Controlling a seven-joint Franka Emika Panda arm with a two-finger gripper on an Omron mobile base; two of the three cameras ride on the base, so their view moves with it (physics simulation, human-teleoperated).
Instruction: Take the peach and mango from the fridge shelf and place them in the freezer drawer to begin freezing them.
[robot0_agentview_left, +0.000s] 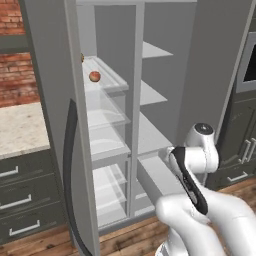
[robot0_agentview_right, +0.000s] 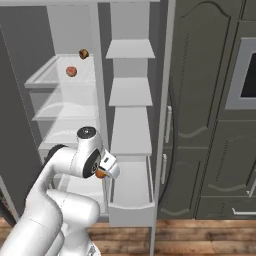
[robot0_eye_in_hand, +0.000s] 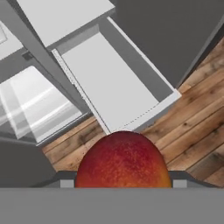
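Wood-plank floor, boxy grey freezer drawer (robot0_eye_in_hand: 109, 83) open, claw (robot0_agentview_right: 102, 173) grasping smooth oval mango (robot0_eye_in_hand: 123, 161).

Red brick wall (robot0_agentview_left: 17, 75) at ten o'clock, speckled stone counter (robot0_agentview_left: 20, 130) over dark handled drawers (robot0_agentview_left: 27, 200), wood plank floor (robot0_eye_in_hand: 192, 113), dark panelled cabinets (robot0_agentview_right: 210, 125) at two o'clock.

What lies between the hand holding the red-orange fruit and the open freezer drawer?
Nothing. In the hand view the hand, shut on the red-orange oval fruit, looks straight at the shallow light-grey freezer drawer, pulled open and bare inside.
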